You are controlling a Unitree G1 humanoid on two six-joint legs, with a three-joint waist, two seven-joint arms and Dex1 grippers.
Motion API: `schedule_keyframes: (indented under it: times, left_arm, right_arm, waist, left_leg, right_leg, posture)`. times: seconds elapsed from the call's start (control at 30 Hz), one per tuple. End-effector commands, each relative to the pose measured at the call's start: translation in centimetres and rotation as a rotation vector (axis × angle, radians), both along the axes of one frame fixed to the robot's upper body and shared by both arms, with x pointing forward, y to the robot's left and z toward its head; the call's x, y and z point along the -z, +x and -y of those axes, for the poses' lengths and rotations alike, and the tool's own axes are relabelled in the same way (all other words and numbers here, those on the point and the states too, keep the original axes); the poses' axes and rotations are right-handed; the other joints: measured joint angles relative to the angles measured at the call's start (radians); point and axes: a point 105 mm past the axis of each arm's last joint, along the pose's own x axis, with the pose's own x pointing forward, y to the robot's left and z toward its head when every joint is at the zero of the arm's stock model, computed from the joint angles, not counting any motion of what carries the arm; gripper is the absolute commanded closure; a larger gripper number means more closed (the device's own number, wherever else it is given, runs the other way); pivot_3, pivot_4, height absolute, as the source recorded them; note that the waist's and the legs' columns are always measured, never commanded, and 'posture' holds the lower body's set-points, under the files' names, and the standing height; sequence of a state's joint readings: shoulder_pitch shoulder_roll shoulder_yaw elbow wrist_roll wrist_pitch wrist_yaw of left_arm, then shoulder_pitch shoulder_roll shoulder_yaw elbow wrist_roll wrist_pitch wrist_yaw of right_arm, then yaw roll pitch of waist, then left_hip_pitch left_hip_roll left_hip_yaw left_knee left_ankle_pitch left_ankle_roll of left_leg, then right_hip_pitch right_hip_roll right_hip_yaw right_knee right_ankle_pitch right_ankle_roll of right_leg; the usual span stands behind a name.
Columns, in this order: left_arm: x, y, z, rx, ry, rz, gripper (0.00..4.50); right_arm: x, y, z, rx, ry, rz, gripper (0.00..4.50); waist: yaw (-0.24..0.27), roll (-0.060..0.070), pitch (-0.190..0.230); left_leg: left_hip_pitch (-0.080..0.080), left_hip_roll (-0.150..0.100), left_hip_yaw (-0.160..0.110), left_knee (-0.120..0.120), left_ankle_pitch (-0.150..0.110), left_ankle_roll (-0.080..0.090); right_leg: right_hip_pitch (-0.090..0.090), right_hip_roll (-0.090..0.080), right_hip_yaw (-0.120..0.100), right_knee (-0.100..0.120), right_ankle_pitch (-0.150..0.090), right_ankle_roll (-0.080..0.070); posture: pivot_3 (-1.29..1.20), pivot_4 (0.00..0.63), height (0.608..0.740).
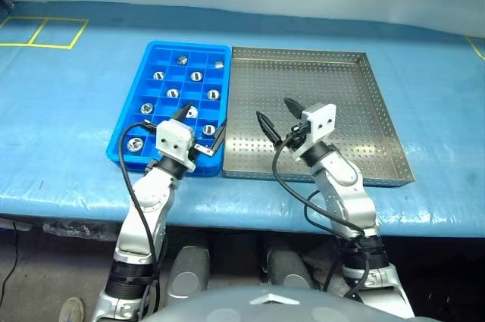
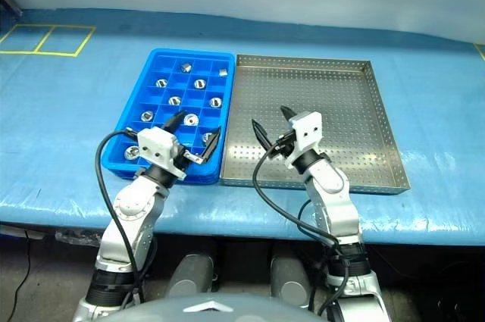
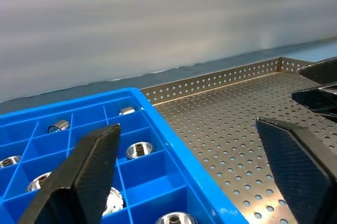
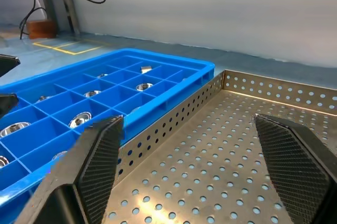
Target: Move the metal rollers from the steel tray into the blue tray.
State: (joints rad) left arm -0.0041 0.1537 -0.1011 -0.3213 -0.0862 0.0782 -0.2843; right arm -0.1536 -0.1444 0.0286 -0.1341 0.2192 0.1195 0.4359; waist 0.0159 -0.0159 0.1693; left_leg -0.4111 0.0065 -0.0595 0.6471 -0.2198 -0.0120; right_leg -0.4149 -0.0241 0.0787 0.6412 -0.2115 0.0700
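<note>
Both arms reach forward from below the table edge, forearms angled upward and slightly inward toward each other.

The left gripper [image 1: 200,123] hovers over the near right corner of the blue tray [image 1: 126,121]. Its two black fingers [image 3: 79,171] are spread wide, with nothing between them. One finger sits above the tray's compartments; the other reaches past the tray's right wall, over the edge of the steel tray [image 1: 383,110] (the two trays stand side by side, walls touching or nearly so).

The right gripper [image 1: 277,112] hovers over the near left part of the steel tray. Its fingers [image 4: 295,155] are likewise spread wide and hold nothing. The wrist is turned so that the gripper points forward and toward the blue tray, which lies to its left.

The metal rollers [image 1: 195,76] lie in the blue tray, each in its own compartment, ahead of and to the left of the left gripper. The nearest ones sit just beyond and beneath its left finger, as seen in the left wrist view [image 3: 138,150]. The perforated floor of the steel tray around and ahead of the right gripper is bare where visible.

A black cable [image 1: 284,178] loops from each wrist down along its forearm.
</note>
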Motion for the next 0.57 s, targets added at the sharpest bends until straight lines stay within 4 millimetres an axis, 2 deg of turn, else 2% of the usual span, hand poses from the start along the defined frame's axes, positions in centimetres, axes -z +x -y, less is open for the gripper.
schedule_keyframes:
  times: [0.03, 0.23, 0.43, 0.57]
  left_arm:
    - [-1.6, -0.4, -0.1, -0.003, -0.034, 0.069, 0.0]
    - [-1.7, -0.4, -0.3, -0.02, -0.055, 0.082, 0.0]
    - [-2.5, 0.0, -0.5, -0.046, -0.077, 0.127, 0.0]
    - [-2.1, 0.4, -0.2, -0.053, -0.036, 0.126, 0.0]
  right_arm:
    - [-1.2, 0.0, 0.9, 0.033, -0.004, 0.045, 0.01]
    - [-2.4, 0.3, 1.4, 0.049, -0.035, 0.101, 0.01]
    - [-2.7, 0.3, 2.4, 0.092, -0.044, 0.115, 0.01]
    - [-2.9, 0.4, 2.4, 0.089, -0.07, 0.124, 0.01]
  waist:
    - [0.002, 0.0, 0.0]
    - [0.004, 0.0, 0.0]
    - [0.006, 0.0, 0.0]
    - [0.006, 0.0, 0.0]
  left_leg:
    - [0.0, 0.0, 0.0, 0.0, 0.0, 0.0]
    - [0.0, 0.0, 0.0, 0.0, 0.0, 0.0]
    - [0.0, 0.0, 0.0, 0.0, 0.0, 0.0]
    - [0.0, 0.0, 0.0, 0.0, 0.0, 0.0]
  right_leg:
    - [0.0, 0.0, 0.0, 0.0, 0.0, 0.0]
    - [0.0, 0.0, 0.0, 0.0, 0.0, 0.0]
    - [0.0, 0.0, 0.0, 0.0, 0.0, 0.0]
    - [0.0, 0.0, 0.0, 0.0, 0.0, 0.0]
  posture:
    - [0.15, 0.15, 0.74]
    - [0.15, 0.15, 0.74]
    - [0.13, 0.15, 0.74]
    - [0.11, 0.15, 0.74]
